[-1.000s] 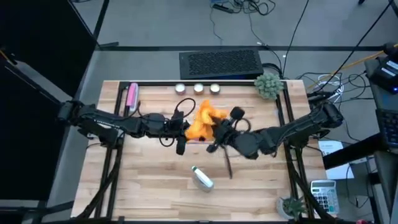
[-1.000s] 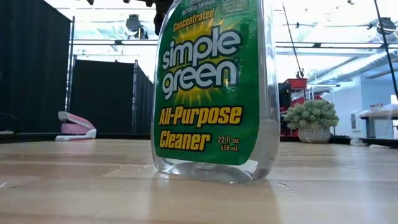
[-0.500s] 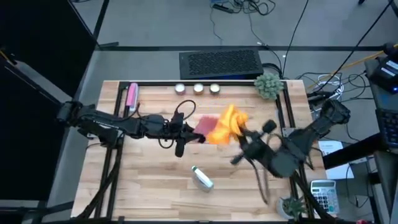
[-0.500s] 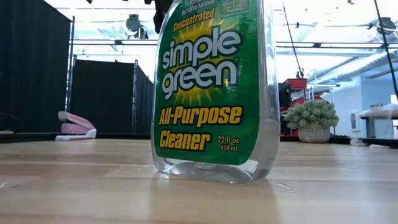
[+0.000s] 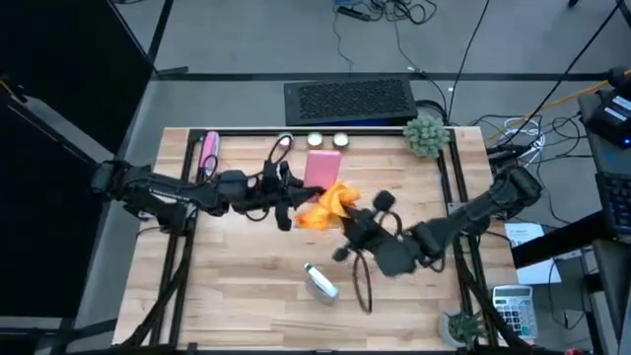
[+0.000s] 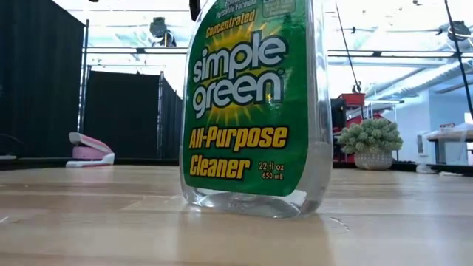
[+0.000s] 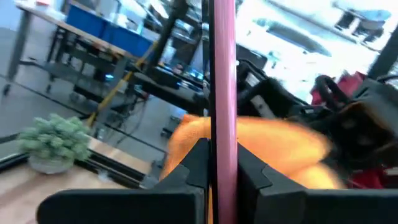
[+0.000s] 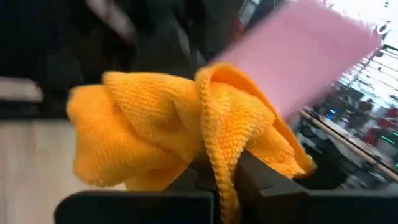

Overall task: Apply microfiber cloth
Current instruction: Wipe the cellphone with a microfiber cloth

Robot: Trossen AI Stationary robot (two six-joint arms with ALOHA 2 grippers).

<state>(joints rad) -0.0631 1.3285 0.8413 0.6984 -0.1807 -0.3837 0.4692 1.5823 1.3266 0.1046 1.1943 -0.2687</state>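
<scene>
The orange microfiber cloth [image 5: 328,205] hangs bunched over the middle of the table, with my right gripper [image 5: 347,219] shut on it from the right. Right beside it, the pink flat case [image 5: 323,168] is held up by my left gripper [image 5: 296,202], which is shut on it. In the left wrist view the case [image 7: 222,74] shows edge-on, with the cloth [image 7: 261,149] just behind it. In the right wrist view the cloth [image 8: 161,130] fills the front and the case [image 8: 298,56] stands behind it. Whether cloth and case touch, I cannot tell. My left gripper pinches the pink case by its thin edge [image 7: 222,155] between its two fingers [image 7: 198,165], coming level from the table's left. The case is lifted clear of the table, its broad face showing from above. My right gripper pinches a fold of the cloth [image 8: 217,155] between its two fingers [image 8: 258,177], several layers bunched together, coming from the table's right. The cloth is lifted off the table and bulges slack in front of the fingers.
A spray bottle [image 5: 320,281] of green cleaner [image 6: 255,103] stands near the table's front middle. A pink stapler [image 5: 208,155] lies at the far left, small round lights [image 5: 328,140] along the far edge, a potted plant [image 5: 425,135] at the far right.
My right gripper swung away toward the table's right with the cloth, then came back left, so the cloth is again beside the case. My left gripper has shifted toward the far edge and turned the case, whose pink face now shows from above.
</scene>
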